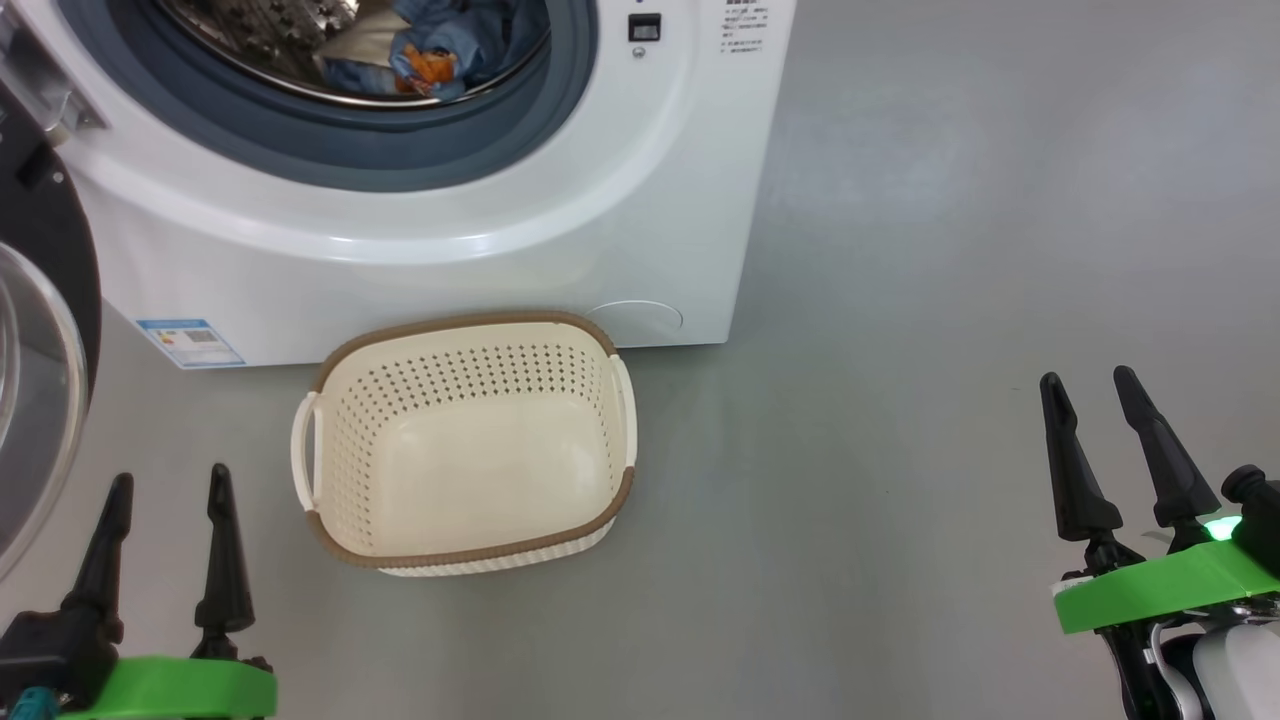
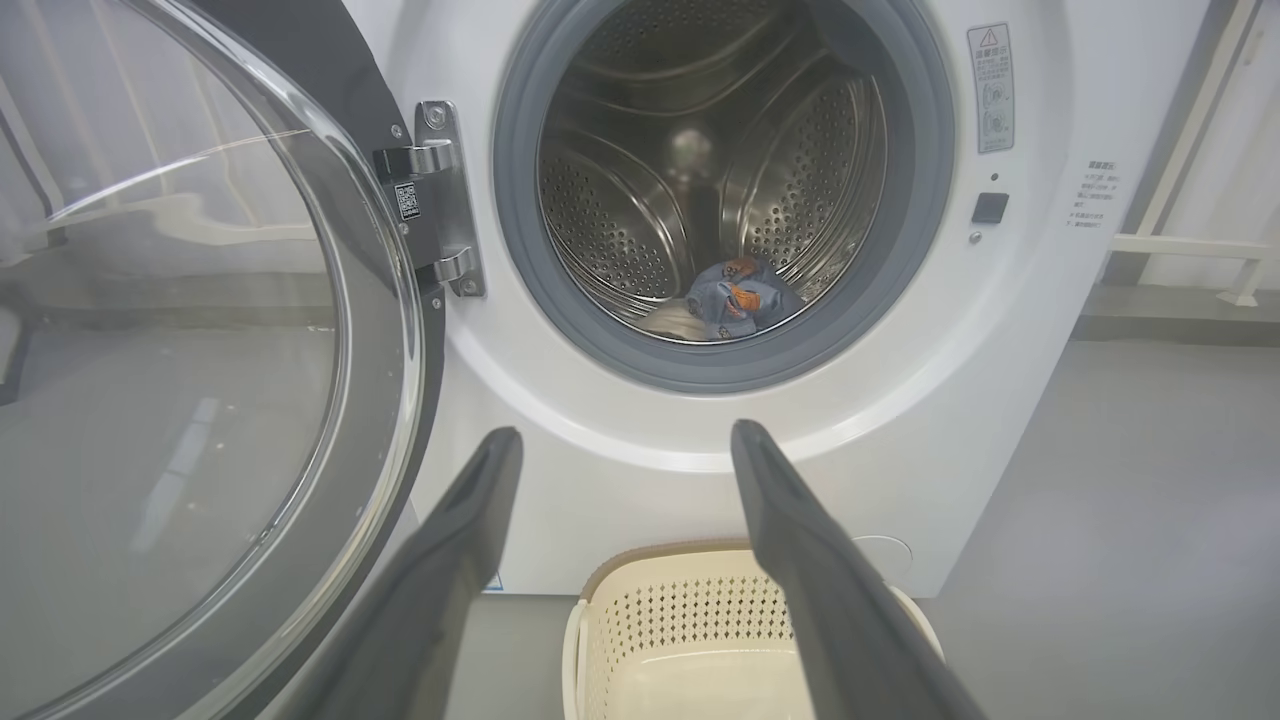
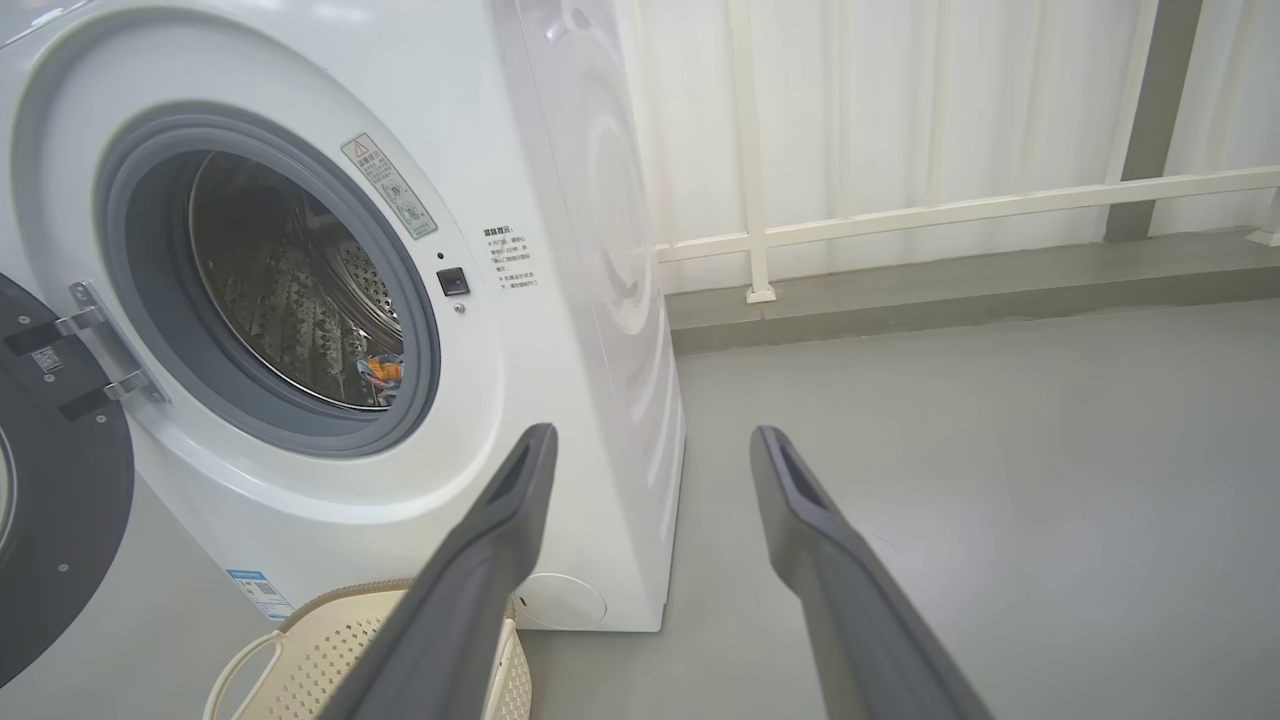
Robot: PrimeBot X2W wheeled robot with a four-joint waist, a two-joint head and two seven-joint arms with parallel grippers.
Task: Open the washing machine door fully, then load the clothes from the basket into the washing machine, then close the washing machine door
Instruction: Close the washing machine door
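The white washing machine [image 1: 420, 270] [image 2: 620, 480] [image 3: 560, 330] stands with its round black door [image 1: 40, 330] [image 2: 180, 380] [image 3: 50, 500] swung open to the left. Blue and orange clothes [image 1: 430, 50] [image 2: 735, 295] [image 3: 380, 370] lie inside the steel drum. The cream basket [image 1: 465, 445] [image 2: 690, 640] [image 3: 320, 650] with a brown rim sits on the floor in front of the machine, nothing inside it. My left gripper [image 1: 170, 485] is open at the lower left, beside the basket. At the lower right my right gripper [image 1: 1088, 380] is open over bare floor, holding nothing.
Grey floor [image 1: 950, 300] spreads to the right of the machine. A white railing [image 3: 950, 210] and pale curtains run along the back wall. The open door's glass bowl [image 2: 150, 400] bulges close to my left gripper.
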